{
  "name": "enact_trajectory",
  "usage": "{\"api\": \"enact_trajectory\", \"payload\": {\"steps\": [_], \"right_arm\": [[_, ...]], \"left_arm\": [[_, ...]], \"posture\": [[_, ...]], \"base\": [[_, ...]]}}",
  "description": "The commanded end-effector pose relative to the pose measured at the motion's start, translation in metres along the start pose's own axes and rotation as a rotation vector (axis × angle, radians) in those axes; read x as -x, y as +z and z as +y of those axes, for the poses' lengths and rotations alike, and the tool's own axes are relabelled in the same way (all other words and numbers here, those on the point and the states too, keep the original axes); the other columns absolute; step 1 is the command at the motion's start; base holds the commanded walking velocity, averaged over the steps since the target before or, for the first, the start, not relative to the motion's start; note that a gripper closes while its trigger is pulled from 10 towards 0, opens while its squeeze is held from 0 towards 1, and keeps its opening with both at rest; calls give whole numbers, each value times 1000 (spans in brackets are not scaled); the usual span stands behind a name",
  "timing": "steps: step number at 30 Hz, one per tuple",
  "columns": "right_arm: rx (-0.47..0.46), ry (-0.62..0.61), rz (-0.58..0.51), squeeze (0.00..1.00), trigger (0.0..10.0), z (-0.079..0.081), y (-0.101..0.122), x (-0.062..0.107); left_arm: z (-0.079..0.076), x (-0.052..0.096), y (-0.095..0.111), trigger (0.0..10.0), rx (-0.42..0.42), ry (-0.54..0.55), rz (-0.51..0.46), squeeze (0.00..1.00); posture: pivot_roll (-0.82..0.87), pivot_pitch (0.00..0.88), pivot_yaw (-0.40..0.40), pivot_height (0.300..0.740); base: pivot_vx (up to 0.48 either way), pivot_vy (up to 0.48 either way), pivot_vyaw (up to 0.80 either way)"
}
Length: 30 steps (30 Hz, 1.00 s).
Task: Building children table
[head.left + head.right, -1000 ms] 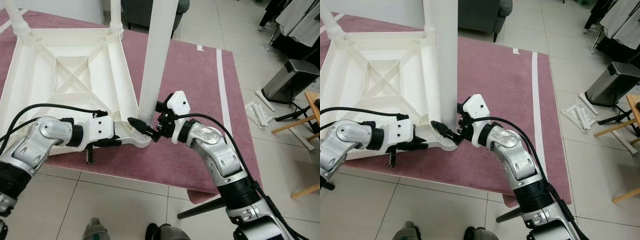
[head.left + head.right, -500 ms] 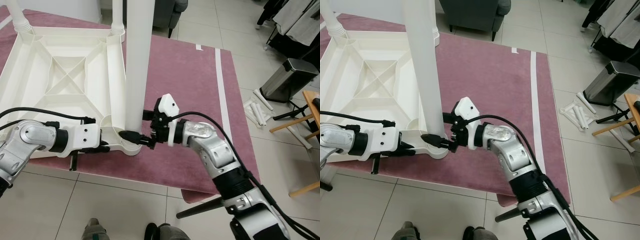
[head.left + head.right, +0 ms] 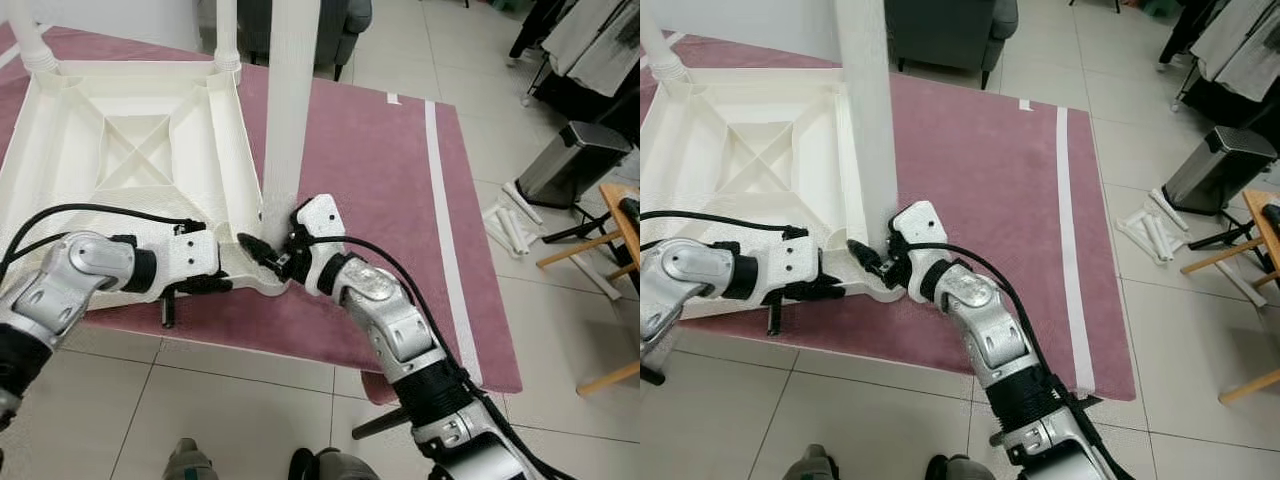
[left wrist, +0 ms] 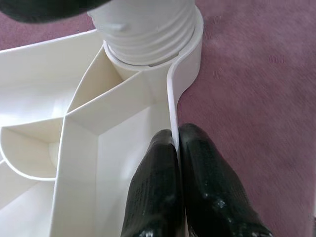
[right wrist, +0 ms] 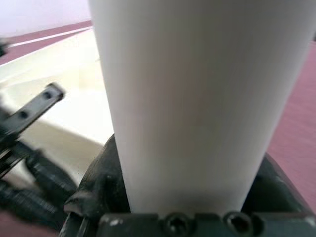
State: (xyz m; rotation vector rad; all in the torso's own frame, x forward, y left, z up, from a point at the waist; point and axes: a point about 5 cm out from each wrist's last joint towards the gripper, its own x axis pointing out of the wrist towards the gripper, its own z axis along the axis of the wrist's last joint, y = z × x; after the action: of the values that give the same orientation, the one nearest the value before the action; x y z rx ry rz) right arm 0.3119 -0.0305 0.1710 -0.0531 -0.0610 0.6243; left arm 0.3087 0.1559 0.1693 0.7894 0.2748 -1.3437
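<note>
Tabletop: the white plastic tabletop (image 3: 120, 150) lay upside down on the rug, its ribbed underside facing up.
Near leg: a white leg (image 3: 290, 110) stood upright in the socket at the tabletop's near right corner, with its ridged foot seated in the round collar (image 4: 190, 44).
Far legs: two more white legs rose from the far corners, one at the far left (image 3: 30, 40) and one at the far right (image 3: 228, 35).
Left gripper: the left gripper (image 4: 177, 153) was closed, its two black fingers (image 4: 155, 182) pinched together on the thin rim of the tabletop just beside the corner socket.
Right gripper: the right gripper (image 3: 262, 255) sat low at the foot of the near leg, its fingers on either side of the leg and clasped around it.
Rug: a dark red rug (image 3: 380, 170) with a pale stripe along its right side lay on the floor under the tabletop.
Floor: pale tiles (image 3: 230, 400) surrounded the rug.
Bin: a steel bin (image 3: 570, 160) stood well apart to the right.
Loose parts: several white tubes (image 3: 510, 225) lay on the tiles near the bin.
Armchair: a dark armchair (image 3: 940, 30) stood beyond the rug's far edge.
</note>
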Motion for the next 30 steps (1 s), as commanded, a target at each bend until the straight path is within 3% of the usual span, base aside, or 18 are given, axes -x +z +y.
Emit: {"api": "enact_trajectory", "payload": {"steps": [1,2,4,5,8,16,17,18,20,21,24,25,27,29,30], "right_arm": [[-12,-290,224,0,0,-38,-42,16],[-12,-290,224,0,0,-38,-42,16],[-31,-452,227,0,0,-42,-47,18],[-31,-452,227,0,0,-42,-47,18],[-70,-626,227,0,0,-36,-51,15],[-74,-665,197,0,0,-28,-43,8],[-60,-648,187,0,3255,-27,-41,7],[-54,-633,176,0,10000,-26,-40,6],[-33,-576,136,0,10000,-24,-34,5],[-39,-517,98,1000,10000,-23,-28,3],[-43,-477,73,1000,10000,-21,-24,3],[-39,-372,13,0,10000,-20,-14,1],[-39,-372,13,0,10000,-20,-14,1],[-9,-191,-68,0,10000,-20,4,4],[-9,-191,-68,0,10000,-20,4,4]], "left_arm": [[-11,-14,32,0,-138,-172,-125,0],[-11,-14,32,0,-138,-172,-125,0],[-3,-24,42,0,-133,-148,-155,0],[-3,-24,42,0,-133,-148,-155,0],[14,-41,55,0,-101,-80,-188,0],[28,-50,63,0,-65,-15,-213,0],[29,-49,62,0,-60,-8,-213,0],[30,-48,61,0,-58,-5,-211,0],[29,-45,58,0,-57,0,-203,0],[28,-44,57,0,-59,1,-199,0],[28,-43,56,0,-61,1,-196,0],[26,-41,55,0,-66,3,-192,0],[26,-41,55,0,-66,3,-192,0],[22,-38,51,0,-78,6,-180,0],[22,-38,51,0,-78,6,-180,0]], "posture": [[226,121,-79,740],[226,121,-79,740],[229,122,-70,740],[229,122,-70,740],[229,125,-62,740],[227,129,-56,740],[226,129,-55,740],[224,129,-55,740],[226,129,-55,740],[228,128,-57,740],[228,128,-57,740],[228,127,-57,740],[228,127,-57,740],[224,126,-59,740],[224,126,-59,740]], "base": [[0,0,0],[0,0,0],[0,0,0],[0,0,0],[0,0,0],[0,0,0],[0,0,0],[0,0,0],[0,0,0],[0,0,0],[0,0,0],[0,0,0],[0,0,0],[0,0,0],[0,0,0]]}}
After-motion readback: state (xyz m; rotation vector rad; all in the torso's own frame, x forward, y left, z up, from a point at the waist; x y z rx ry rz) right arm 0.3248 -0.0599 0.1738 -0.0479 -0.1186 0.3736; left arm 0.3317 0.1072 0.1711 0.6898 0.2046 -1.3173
